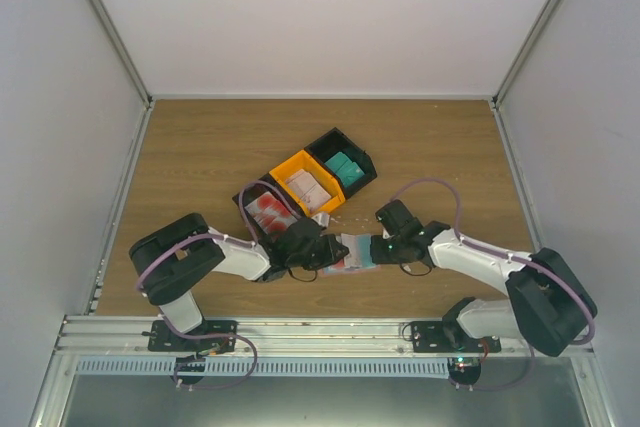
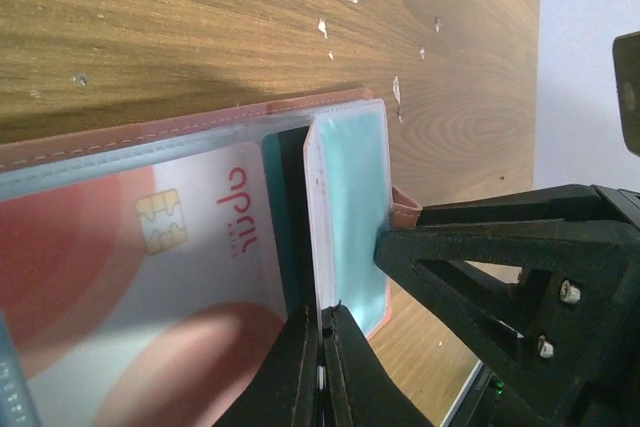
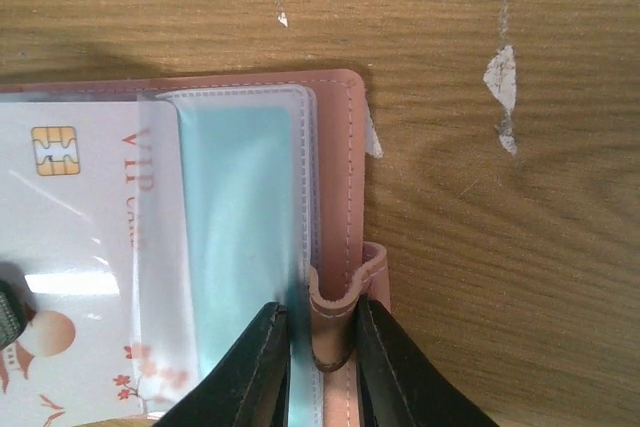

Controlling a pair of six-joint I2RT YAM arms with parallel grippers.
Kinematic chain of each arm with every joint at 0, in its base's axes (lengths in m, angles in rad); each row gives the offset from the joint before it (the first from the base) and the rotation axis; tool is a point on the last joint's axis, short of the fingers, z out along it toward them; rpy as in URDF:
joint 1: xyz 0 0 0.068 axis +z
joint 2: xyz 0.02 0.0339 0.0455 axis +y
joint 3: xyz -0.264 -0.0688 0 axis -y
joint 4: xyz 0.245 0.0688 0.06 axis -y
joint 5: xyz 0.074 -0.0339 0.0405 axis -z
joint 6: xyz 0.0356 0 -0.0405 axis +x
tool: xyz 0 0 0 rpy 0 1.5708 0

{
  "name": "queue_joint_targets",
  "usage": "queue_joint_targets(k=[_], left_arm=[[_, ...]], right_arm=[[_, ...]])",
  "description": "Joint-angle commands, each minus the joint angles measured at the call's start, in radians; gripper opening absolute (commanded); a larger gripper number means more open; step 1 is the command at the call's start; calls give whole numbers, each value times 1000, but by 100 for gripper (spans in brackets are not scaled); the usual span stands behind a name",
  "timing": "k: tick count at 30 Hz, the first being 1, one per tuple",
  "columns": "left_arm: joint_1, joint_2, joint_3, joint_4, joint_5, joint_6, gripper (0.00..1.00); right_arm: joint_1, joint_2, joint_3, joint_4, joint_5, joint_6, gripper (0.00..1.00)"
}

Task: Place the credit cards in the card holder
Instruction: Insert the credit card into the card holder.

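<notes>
Scuffed wood counter, white walls; both arms bend inward mid-frame, left pincer pinching the card holder, right pincer straddling its loop, grip unclear.

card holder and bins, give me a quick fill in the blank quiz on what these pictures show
The card holder lies ___ on the table between the left gripper and the right gripper.
The bin between the two black bins is ___.
The card in the pocket beside the loop is plain ___.
The card with red blobs shows a gold ___.
Missing words: open; orange; teal; chip.
</notes>
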Motion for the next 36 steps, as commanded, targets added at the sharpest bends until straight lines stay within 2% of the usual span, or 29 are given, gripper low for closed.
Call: queue_joint_targets(k=[1,6,13,27,31,36], left_arm=[[-14,30,46,-85,12,3,4],[-14,38,58,-132,38,17,9],[-15,35,70,-166,54,52,15],[-14,-50,118,-390,4,129,34],[-14,-75,120,-432,-10,137,34],[-12,-61,142,-458,-24,151,27]], right_arm=[[8,25,-50,-1,-52,8,17],[8,30,-59,16,-76,11,12],[7,27,-60,12,-57,22,13],[7,11,-54,-10,-6,40,13],[6,8,-57,-10,-3,42,13],[8,8,-54,-4,-5,42,13]])
